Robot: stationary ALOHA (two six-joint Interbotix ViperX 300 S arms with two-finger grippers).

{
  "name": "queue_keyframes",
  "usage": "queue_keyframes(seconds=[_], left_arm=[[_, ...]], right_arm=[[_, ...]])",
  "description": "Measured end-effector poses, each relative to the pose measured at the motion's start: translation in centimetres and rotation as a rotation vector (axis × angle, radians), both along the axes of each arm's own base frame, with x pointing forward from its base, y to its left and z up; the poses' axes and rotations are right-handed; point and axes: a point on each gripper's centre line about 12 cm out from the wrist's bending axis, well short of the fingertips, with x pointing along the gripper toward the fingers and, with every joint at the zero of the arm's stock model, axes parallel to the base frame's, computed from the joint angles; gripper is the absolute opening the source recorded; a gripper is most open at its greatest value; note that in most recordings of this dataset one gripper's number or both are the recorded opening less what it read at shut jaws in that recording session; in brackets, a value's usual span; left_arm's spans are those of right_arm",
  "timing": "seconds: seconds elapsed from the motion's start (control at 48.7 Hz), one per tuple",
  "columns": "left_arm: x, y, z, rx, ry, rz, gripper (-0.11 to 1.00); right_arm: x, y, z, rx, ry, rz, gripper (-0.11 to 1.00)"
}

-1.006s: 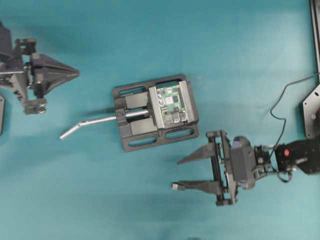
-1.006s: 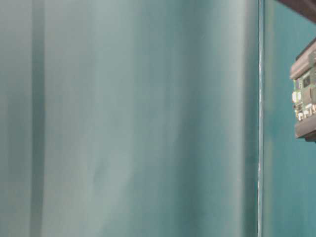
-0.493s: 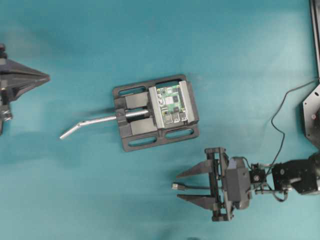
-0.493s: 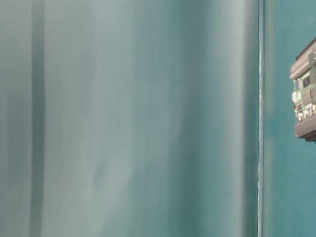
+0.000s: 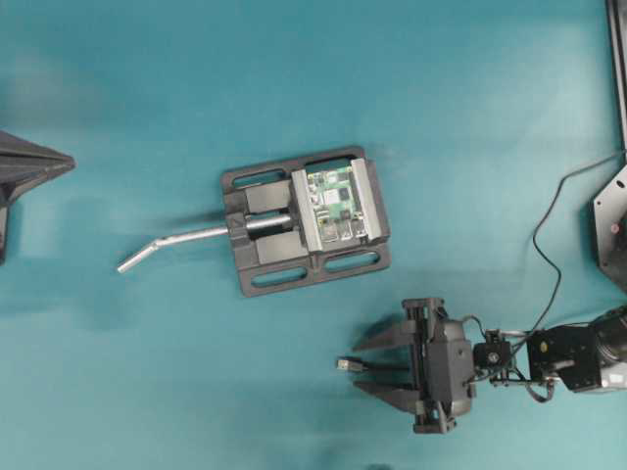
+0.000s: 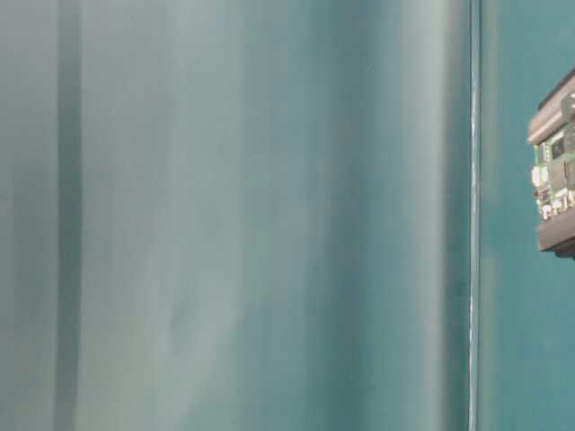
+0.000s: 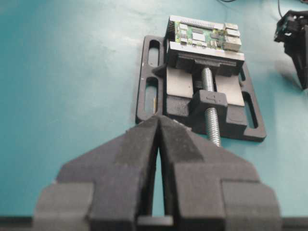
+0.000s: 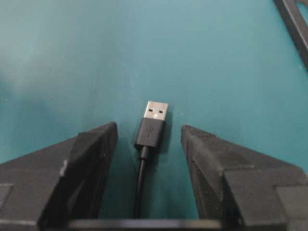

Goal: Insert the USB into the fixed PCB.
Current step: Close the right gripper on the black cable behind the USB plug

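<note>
Well apart, right hand [image 8: 149,139] astride untouched USB [image 8: 153,124].

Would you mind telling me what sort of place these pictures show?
Probably a robotics lab bench: a teal-covered table, a fixed PCB clamped in a black vise, and the right claw open around the USB.
</note>
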Motion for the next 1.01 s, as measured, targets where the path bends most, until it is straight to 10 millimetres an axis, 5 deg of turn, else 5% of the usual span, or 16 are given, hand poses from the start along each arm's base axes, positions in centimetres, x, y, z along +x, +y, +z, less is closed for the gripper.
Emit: queue_keyframes(seconds=[0.431, 1.006], left_arm=[[0.00, 0.00, 0.00, 0.000, 0.000, 0.000, 0.00], [-0.01, 0.02, -0.04, -0.001, 0.003, 0.001, 0.00]], right_arm=[[-0.26, 0.01, -0.70, 0.023, 0.027, -0.079, 0.58], [-0.44, 0.81, -0.55, -0.020, 0.050, -0.141, 0.22]])
